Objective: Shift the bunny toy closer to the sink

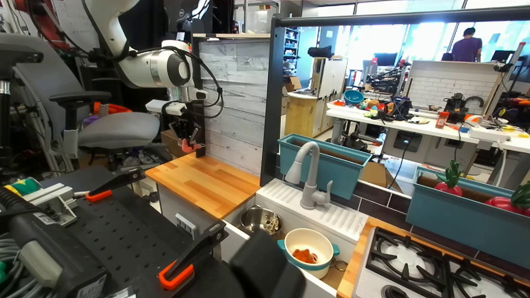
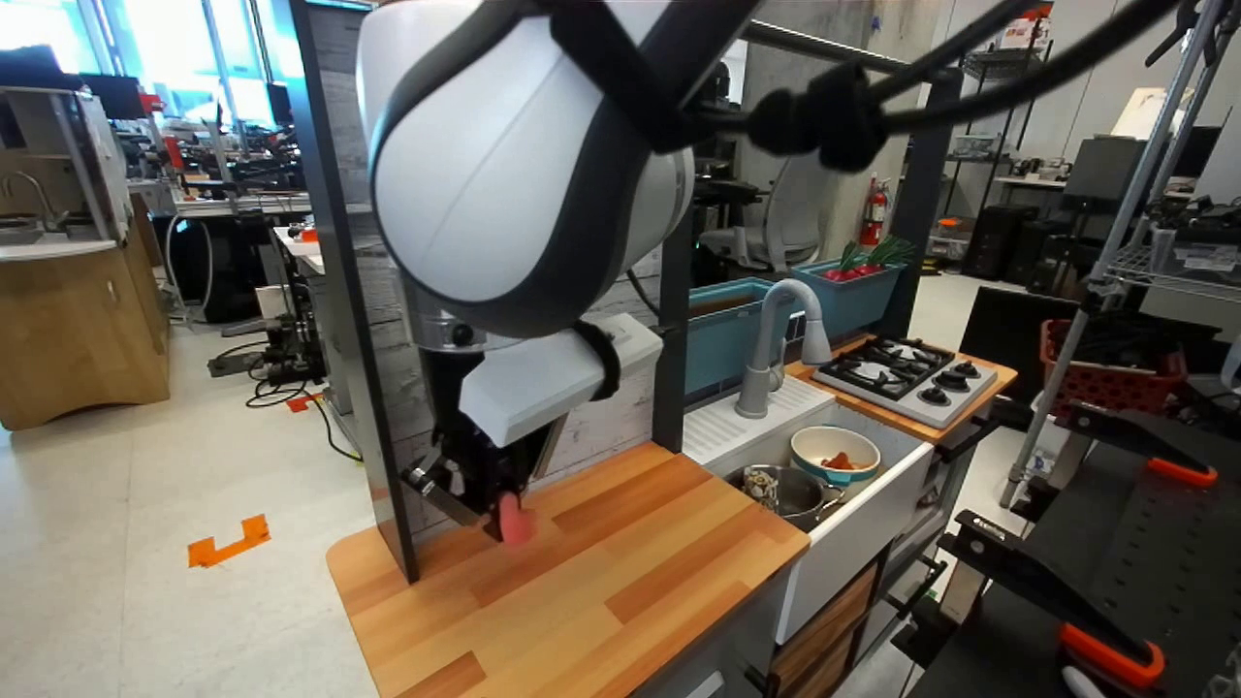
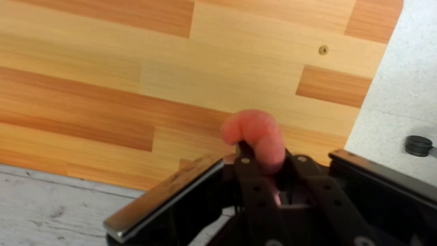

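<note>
Gripper (image 3: 268, 153) clamped on bunny toy (image 3: 262, 135); in wrist view long axis leans up-left, end hooked left

Radishes (image 1: 448, 189) in a teal planter (image 1: 468, 227); a cooktop (image 1: 434, 273); a grey chair (image 1: 118, 130).

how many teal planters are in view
2, in both exterior views: a teal planter behind the sink and another planter behind the stove. The wrist view shows neither.
</note>
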You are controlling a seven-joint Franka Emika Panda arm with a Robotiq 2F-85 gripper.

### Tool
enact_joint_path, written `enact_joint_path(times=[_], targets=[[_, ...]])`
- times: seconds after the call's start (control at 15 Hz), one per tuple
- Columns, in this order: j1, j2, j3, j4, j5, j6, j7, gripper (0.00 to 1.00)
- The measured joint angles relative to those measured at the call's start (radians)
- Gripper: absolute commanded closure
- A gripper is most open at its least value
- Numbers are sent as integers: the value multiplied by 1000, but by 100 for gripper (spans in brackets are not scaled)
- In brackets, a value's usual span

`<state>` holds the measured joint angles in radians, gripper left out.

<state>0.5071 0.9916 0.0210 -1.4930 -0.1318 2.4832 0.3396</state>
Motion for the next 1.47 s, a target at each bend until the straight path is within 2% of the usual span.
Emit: enact_joint_path(times=[0.4, 0.73, 1.07, 1.47], targets=[[-40, -138, -42, -231, 8, -18, 83, 96], [-92, -153, -100, -336, 7, -19, 104, 96], [-127, -106, -127, -364, 4, -30, 104, 96], [-129, -26, -135, -304, -20, -30, 104, 96]])
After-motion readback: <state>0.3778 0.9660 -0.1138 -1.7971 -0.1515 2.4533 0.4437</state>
